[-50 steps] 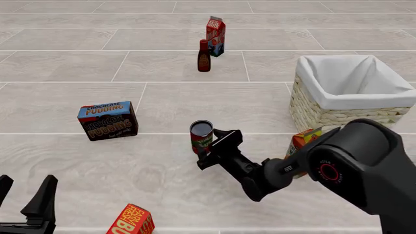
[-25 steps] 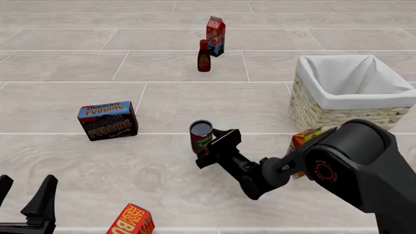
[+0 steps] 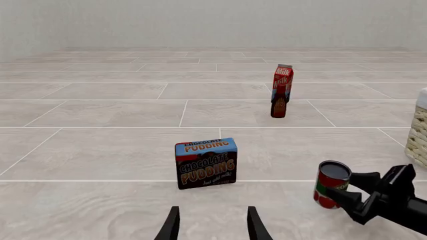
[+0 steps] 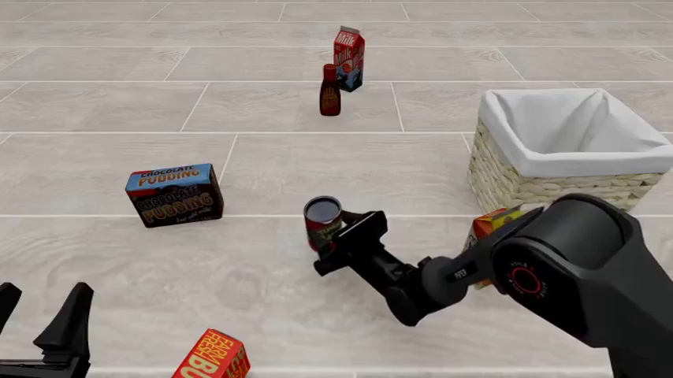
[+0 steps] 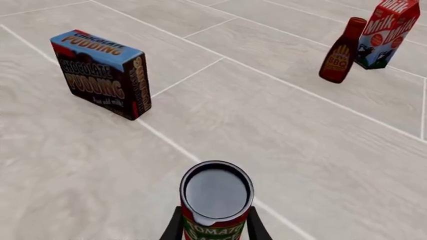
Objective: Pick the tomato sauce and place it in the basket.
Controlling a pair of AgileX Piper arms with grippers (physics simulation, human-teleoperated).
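Tomato sauce (image 4: 323,223) stands a little tilted near the middle of the counter (image 4: 263,169), pinched between the fingers of the right gripper (image 4: 339,236); in the right wrist view the fingers (image 5: 175,226) press both sides of the can, whose lower part is cut off by the picture's edge. The basket (image 4: 526,185) sits well apart to the right, its near corner hidden by the right arm. An orange carton (image 4: 492,224) is mostly hidden behind that arm. The left gripper (image 4: 42,331) is at the lower left, fingers spread and holding nothing. A pudding box (image 4: 175,194) stands left of the can; a brown bottle (image 4: 330,91) and milk carton (image 4: 349,58) stand far beyond.
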